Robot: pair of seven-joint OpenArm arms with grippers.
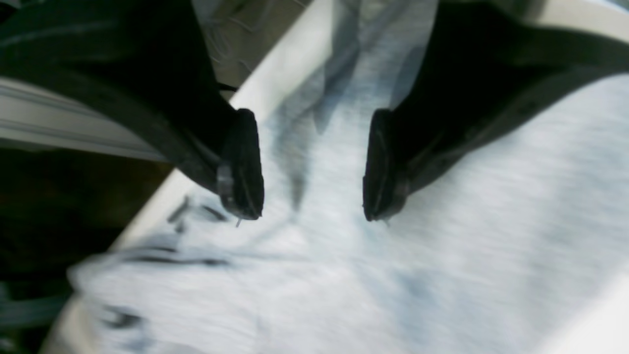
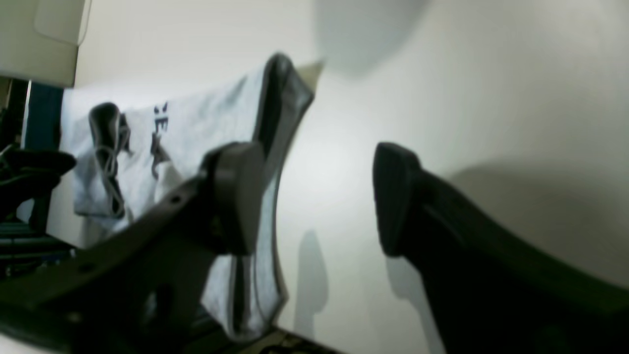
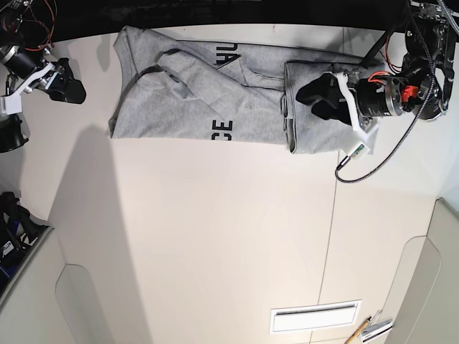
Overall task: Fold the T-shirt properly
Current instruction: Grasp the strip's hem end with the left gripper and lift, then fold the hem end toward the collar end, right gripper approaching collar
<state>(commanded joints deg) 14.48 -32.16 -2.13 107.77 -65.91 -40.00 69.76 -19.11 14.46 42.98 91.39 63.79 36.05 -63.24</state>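
T-shirt (image 1: 393,275) lying still, lettering cut off

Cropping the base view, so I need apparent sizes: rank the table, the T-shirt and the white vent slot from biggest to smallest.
1. table, fills most of the view
2. T-shirt
3. white vent slot, clearly smallest

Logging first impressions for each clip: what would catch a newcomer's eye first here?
The grey T-shirt stands out, lying partly folded along the far edge of the white table, with bits of black lettering showing. The left gripper hovers open over the shirt's folded end on the base view's right. The right gripper sits open off the shirt's other end, over bare table.
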